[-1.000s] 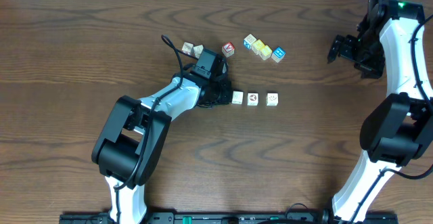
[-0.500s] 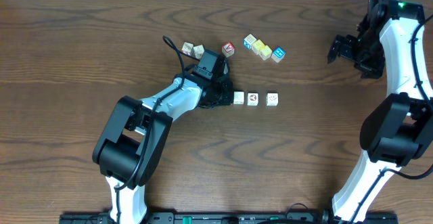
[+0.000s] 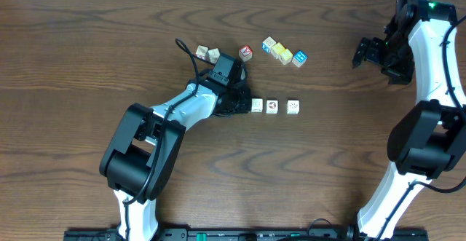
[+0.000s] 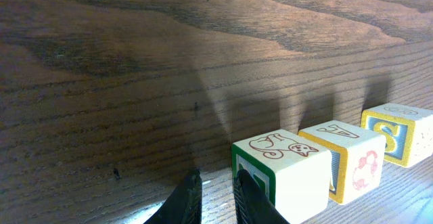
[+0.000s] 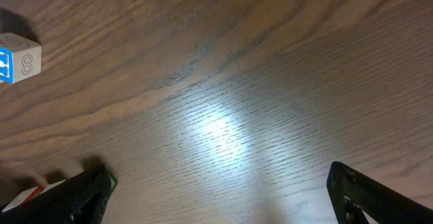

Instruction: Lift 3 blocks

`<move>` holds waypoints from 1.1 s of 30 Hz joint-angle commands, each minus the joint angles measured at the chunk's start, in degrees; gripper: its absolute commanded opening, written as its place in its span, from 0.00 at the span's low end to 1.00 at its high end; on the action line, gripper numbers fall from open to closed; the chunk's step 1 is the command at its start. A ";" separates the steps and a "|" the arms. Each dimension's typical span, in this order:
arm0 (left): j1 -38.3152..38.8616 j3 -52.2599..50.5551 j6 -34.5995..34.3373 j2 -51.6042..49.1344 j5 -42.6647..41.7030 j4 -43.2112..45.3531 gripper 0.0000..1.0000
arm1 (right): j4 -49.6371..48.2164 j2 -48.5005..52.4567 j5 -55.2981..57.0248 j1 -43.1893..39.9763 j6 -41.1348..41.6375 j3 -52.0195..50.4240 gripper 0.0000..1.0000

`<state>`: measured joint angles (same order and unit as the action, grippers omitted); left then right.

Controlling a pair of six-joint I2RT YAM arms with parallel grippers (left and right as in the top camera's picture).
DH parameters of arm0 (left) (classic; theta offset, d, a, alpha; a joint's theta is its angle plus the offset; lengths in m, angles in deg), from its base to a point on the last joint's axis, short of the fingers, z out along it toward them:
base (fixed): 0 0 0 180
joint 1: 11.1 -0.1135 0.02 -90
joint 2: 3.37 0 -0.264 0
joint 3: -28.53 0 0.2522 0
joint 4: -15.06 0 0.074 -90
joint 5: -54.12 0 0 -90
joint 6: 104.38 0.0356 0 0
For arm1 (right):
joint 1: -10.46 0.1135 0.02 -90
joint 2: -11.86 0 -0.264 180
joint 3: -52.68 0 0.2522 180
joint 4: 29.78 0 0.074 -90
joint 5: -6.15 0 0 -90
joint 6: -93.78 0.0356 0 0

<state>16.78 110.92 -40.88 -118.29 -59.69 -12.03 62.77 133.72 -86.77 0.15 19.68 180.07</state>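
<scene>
Dark wood-grain table carries the three cream blocks in a short row near its middle. My left fingers sit low at the table, nearly pressed together with nothing between them, just beside the cat-marked block at the row's near end. My right fingers hang spread wide, well apart from the row, near a blue-marked cube.

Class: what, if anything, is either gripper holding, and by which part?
Nothing is held. The left gripper, nearly closed, sits empty beside the nearest block; the right gripper stands open, empty.
</scene>
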 commanded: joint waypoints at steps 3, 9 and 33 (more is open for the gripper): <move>0.24 0.96 1.42 -0.81 0.37 0.44 0.19 | 0.07 -1.22 0.52 0.22 0.33 0.79 0.99; 0.24 0.96 2.69 -0.81 0.33 0.57 0.19 | 0.07 -1.22 0.50 0.22 0.33 0.79 0.99; 0.87 0.96 2.64 -0.81 -1.66 1.03 0.19 | 0.07 -1.22 0.52 0.22 0.33 0.79 0.99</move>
<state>17.57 110.92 -39.41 -118.29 -61.05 -11.22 62.77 133.72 -86.77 0.15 19.68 180.07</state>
